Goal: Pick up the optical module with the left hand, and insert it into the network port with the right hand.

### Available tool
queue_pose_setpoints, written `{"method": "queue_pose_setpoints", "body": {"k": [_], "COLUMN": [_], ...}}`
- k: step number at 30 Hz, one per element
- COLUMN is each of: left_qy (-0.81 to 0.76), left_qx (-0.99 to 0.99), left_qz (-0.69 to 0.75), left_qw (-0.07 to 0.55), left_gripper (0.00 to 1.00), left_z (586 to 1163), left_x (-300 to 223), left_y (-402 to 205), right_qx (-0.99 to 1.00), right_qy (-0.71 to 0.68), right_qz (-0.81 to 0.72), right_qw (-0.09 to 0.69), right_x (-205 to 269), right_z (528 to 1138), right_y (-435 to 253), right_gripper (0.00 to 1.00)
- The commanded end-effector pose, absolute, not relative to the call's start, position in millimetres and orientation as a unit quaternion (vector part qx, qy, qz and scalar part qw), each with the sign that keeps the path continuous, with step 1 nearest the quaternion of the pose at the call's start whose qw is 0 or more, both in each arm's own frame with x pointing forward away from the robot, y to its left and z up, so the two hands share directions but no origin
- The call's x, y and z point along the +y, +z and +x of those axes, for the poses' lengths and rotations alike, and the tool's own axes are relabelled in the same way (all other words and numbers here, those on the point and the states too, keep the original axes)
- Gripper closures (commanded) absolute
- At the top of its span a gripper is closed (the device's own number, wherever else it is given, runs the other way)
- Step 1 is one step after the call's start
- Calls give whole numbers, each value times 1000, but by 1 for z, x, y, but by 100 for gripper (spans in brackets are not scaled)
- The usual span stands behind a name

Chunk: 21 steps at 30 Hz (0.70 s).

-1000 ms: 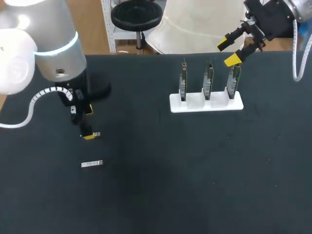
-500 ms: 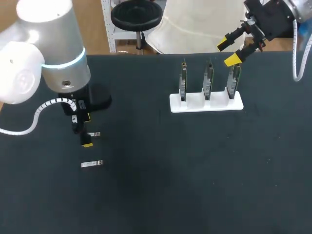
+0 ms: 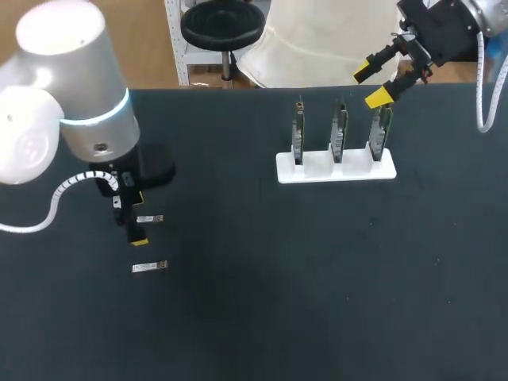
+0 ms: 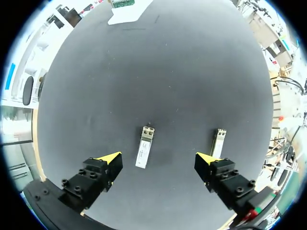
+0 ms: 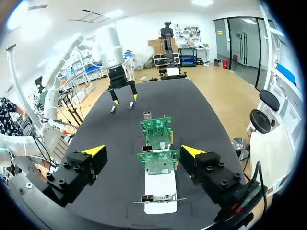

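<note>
Two small silver optical modules lie on the black table [image 3: 262, 278]. One module [image 3: 149, 218] [image 4: 144, 146] rests between the spread fingers of my left gripper [image 3: 136, 218] [image 4: 158, 160], which hangs open just above it without touching. The other module [image 3: 149, 267] [image 4: 218, 140] lies just outside one fingertip. A white stand [image 3: 336, 168] [image 5: 160, 189] holds three upright green boards with network ports [image 3: 339, 129] [image 5: 158, 162]. My right gripper [image 3: 371, 83] [image 5: 143, 152] is open and empty, above the stand's rightmost board [image 3: 382, 128].
The table's far edge [image 3: 238, 89] runs just behind the stand. Bare black surface spreads between the modules and the stand and across the front half. In the right wrist view my left arm [image 5: 115, 52] stands beyond the boards.
My left arm has swung slightly, and its gripper has shifted a little toward the table's front, coming to straddle the nearer module. The right arm, the modules and the stand have not moved.
</note>
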State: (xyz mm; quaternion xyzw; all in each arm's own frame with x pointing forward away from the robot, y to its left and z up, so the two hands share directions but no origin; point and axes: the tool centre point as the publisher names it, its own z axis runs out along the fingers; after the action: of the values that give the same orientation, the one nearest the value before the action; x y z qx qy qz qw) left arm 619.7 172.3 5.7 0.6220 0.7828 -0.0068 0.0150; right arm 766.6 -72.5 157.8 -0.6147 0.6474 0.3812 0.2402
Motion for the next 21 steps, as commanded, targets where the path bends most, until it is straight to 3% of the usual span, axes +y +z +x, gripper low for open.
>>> {"method": "queue_pose_setpoints", "body": {"k": [1, 21], "left_qy": [-11, -23], "left_qx": [780, 757], "left_qz": [626, 653], "left_qw": [18, 15], "left_gripper": [0, 0], "left_z": [623, 641], "left_x": [175, 175], "left_y": [2, -9], "right_qx": [647, 647], "right_qy": [381, 381], "right_qz": [-614, -614], "right_qw": [242, 242], "right_x": [-73, -73], "right_z": [765, 765], "right_y": [157, 157], "right_gripper": [0, 0]}}
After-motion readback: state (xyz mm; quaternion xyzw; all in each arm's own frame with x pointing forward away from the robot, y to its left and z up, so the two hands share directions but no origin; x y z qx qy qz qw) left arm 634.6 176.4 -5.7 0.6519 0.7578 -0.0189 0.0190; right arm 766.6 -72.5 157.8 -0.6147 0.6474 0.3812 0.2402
